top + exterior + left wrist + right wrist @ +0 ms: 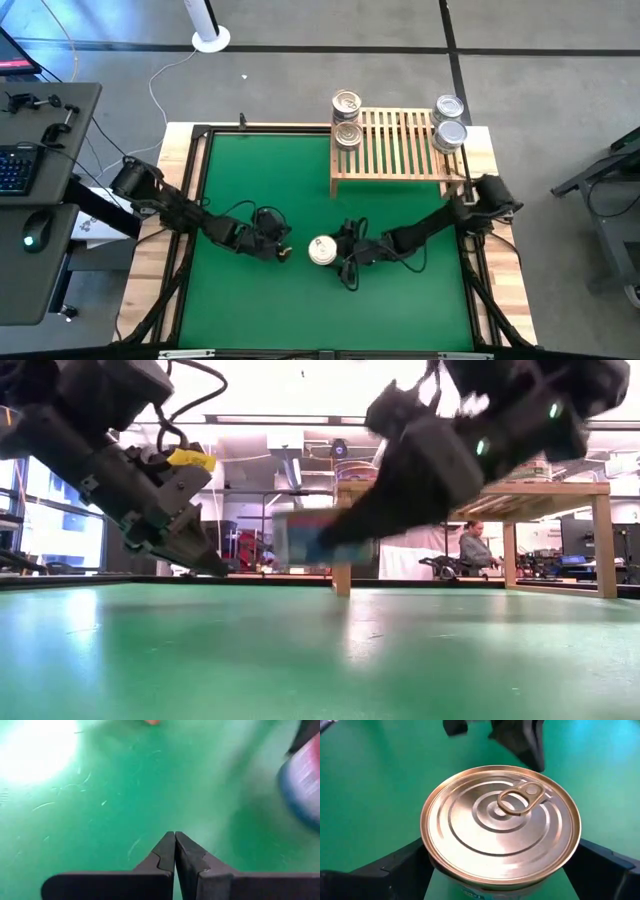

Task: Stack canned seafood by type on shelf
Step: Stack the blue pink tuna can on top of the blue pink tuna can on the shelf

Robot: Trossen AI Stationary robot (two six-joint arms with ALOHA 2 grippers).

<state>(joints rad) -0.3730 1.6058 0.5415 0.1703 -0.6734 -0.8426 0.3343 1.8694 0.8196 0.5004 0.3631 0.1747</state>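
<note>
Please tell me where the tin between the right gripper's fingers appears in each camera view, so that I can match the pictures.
High view: the gold-lidded tin lies low on the green mat, centre, at the right gripper.
Low view: blurred, at centre, off the mat.
Left wrist view: blurred shape at the right edge.
Right wrist view: fills the centre.
Shared landmark: the green mat.

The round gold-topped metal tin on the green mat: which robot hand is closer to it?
Right. The right gripper has its fingers on either side of the round gold-topped metal tin. The left gripper sits shut just beside it, not touching.
</note>
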